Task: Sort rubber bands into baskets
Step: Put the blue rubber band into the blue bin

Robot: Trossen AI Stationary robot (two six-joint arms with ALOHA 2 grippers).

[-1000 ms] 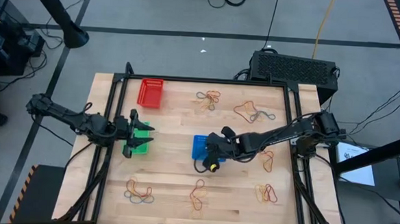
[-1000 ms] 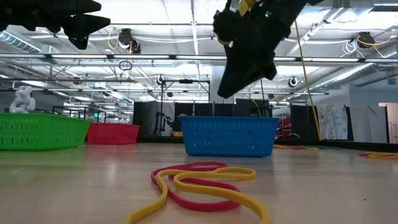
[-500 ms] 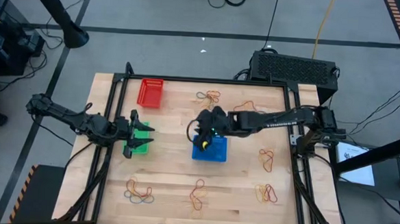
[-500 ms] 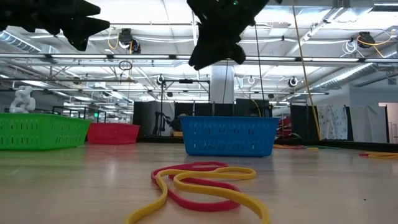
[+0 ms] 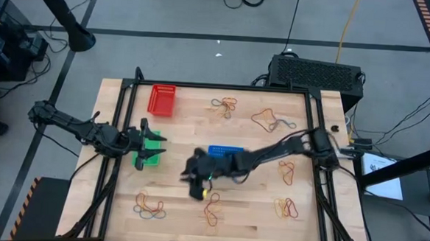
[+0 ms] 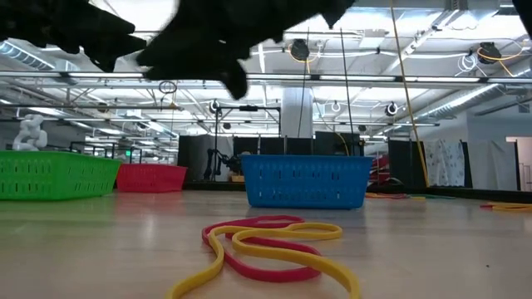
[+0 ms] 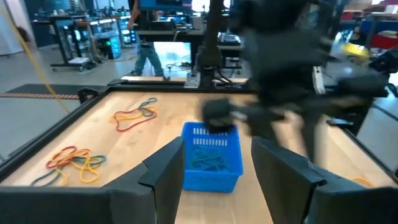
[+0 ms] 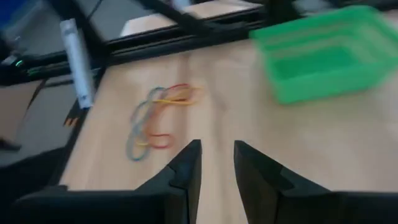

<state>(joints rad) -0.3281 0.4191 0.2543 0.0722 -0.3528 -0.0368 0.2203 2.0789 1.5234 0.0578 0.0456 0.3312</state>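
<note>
The wooden worktop (image 5: 192, 127) carries three baskets: the blue basket (image 7: 211, 155) near its middle holds a tangle of dark bands, the green basket (image 8: 323, 53) sits toward the left edge and looks empty, while the red basket (image 5: 161, 100) stands by the far left corner — contents unclear. Rubber bands (image 5: 212, 209) lie in small mixed heaps along the near and far edges. The right gripper (image 5: 197, 184), blurred, hovers left of the blue basket, fingers slightly spread, pinching nothing visible. The left gripper (image 5: 152, 147) hangs spread above the green basket.

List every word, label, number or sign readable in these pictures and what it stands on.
None can be read. The blue basket, green basket and red basket bear no lettering. The white sheet beside the table carries dark marks, too small to read.
</note>
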